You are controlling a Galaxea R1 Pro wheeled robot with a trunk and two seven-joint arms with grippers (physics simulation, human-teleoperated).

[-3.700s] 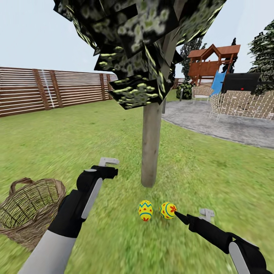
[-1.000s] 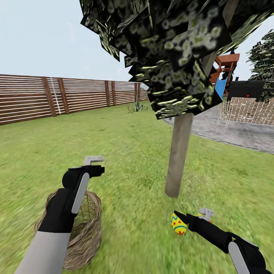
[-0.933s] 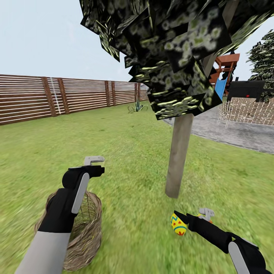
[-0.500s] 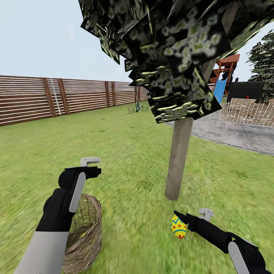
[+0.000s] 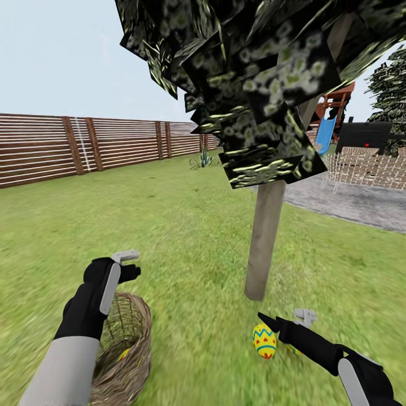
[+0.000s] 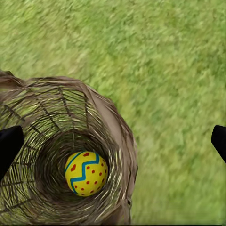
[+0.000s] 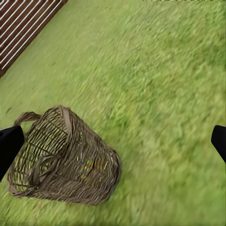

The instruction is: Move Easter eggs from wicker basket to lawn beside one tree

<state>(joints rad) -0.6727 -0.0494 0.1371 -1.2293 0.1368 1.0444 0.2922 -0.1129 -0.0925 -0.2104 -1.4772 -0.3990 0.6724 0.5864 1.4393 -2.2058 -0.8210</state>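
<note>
Easter egg (image 6: 85,173) is sitting in wicker basket (image 5: 125,352); left tool (image 5: 125,265), wide open & empty, is dropping lower over it — last pick approaching.

Right wrist cam: you're looking down at the wicker basket (image 7: 66,157) on the lawn (image 7: 165,84), tilted with its open mouth and handle toward the fence (image 7: 23,28) corner. Faint yellow and red show through the weave, too blurred to call. Both fingertips (image 7: 9,146) sit dark at the frame edges, spread wide, nothing between them.
</note>
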